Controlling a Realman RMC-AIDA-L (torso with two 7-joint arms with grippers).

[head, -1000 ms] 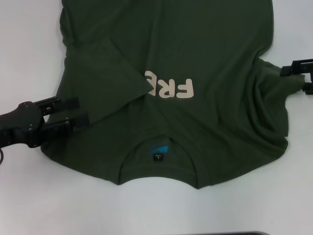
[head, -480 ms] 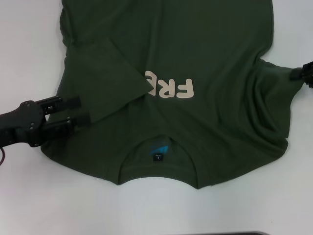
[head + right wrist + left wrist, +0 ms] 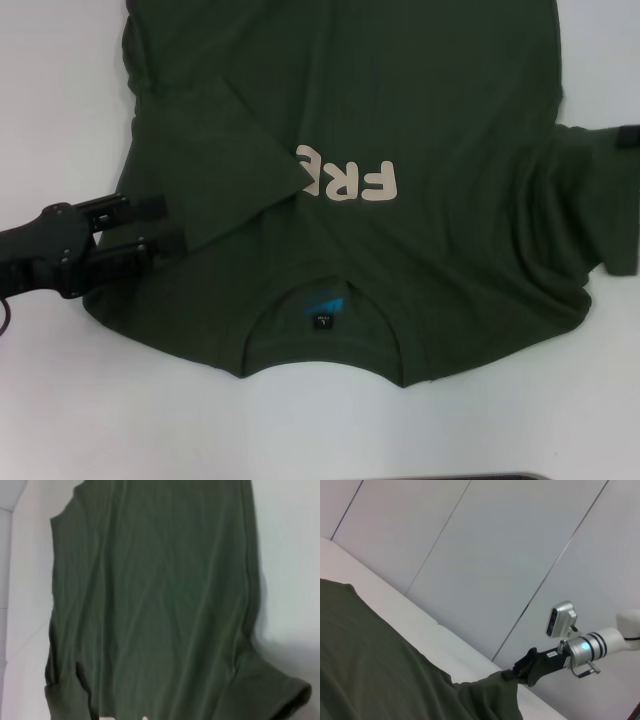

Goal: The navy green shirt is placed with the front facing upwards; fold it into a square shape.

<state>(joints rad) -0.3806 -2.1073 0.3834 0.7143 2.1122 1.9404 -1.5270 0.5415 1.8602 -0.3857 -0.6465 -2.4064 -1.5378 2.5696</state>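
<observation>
White table [image 3: 60,400] lies bare along the near edge and both outer sides. The navy green shirt [image 3: 440,120] covers the middle; the left gripper [image 3: 150,230] overlaps its left edge.

A plain white bench [image 3: 60,420] carries everything, and its bare surface shows along the near edge and on the left and right sides. The navy green shirt [image 3: 420,100] lies directly on it, front up, with the round neck toward the near side. Its left sleeve is folded in over the chest, and its right sleeve is spread out toward the right edge.
</observation>
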